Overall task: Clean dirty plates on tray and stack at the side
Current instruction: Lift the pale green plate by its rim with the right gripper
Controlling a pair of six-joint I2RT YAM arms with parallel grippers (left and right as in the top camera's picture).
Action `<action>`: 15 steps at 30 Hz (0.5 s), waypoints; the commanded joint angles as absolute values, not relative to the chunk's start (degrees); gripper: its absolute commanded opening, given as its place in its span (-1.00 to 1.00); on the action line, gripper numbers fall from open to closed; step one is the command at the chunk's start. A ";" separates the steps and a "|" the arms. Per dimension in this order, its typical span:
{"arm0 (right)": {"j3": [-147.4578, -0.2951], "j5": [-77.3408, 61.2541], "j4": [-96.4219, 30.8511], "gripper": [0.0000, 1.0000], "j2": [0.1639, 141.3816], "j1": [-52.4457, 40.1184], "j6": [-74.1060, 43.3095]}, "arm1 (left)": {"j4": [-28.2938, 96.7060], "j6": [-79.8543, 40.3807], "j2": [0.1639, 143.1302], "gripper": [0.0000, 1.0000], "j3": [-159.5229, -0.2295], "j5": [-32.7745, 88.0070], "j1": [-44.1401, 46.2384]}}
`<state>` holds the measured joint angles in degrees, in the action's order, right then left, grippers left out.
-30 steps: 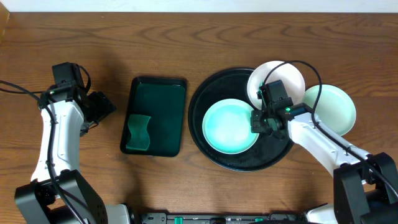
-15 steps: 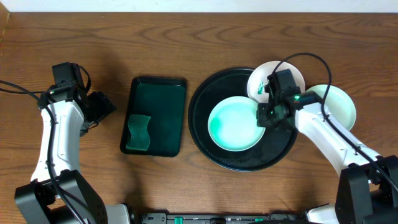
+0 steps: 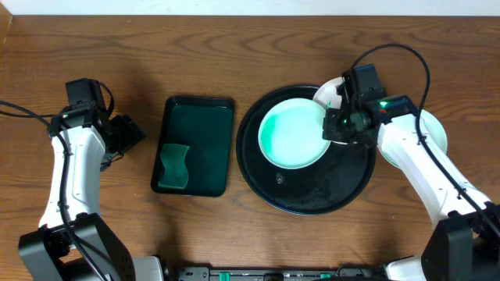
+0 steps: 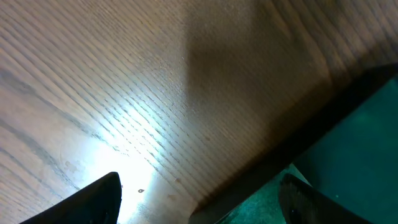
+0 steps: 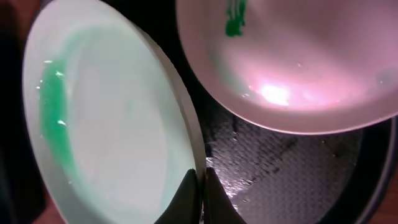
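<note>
Right fingers (image 5: pixel 189 194) closed, pinching the right rim of the mint plate (image 3: pixel 291 136). This plate is held up above the far half of the black tray (image 3: pixel 305 195), with a green smear along its left side. The white plate (image 3: pixel 331 92) is at the tray's far right edge, green smear on it, partly hidden by the arm. The second mint plate (image 3: pixel 434 131) is on the surface (image 3: pixel 234 47), right of the tray. Left fingers (image 4: pixel 93 200) spread open, holding nothing, over the surface left of the rectangular tray (image 3: pixel 199 133) with the sponge (image 3: pixel 175 166).
</note>
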<state>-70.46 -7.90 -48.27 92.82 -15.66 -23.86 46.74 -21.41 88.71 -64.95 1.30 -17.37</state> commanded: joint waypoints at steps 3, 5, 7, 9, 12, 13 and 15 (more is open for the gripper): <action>-72.88 -10.17 -47.11 -0.98 91.72 -16.51 -27.88 | 47.11 -21.74 88.07 0.61 -65.98 0.97 -17.61; -72.88 -10.15 -45.84 -0.98 91.85 -17.72 -28.77 | 47.11 -21.74 88.07 0.62 -65.98 0.97 -17.61; -72.88 -10.09 -44.27 -0.98 92.09 -19.11 -30.00 | 47.11 -21.74 88.07 0.61 -65.98 0.97 -17.61; -72.88 -9.72 -42.35 -0.98 92.60 -20.60 -31.11 | 47.09 -21.74 88.07 0.62 -65.98 0.95 -17.61; -72.88 -8.38 -39.31 -0.98 93.47 -22.98 -32.36 | 47.11 -21.71 88.07 0.61 -65.98 0.97 -17.61; -72.88 -7.73 -38.28 -0.98 93.73 -23.81 -32.93 | 47.11 -21.74 88.07 0.61 -65.98 0.97 -17.63; -72.88 -5.72 -36.16 -0.98 94.41 -25.56 -34.20 | 47.11 -21.71 88.07 0.61 -65.98 0.97 -17.61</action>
<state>-71.48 -8.14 -37.78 93.14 -23.35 -30.89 46.74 -21.41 88.71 -64.95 1.30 -17.37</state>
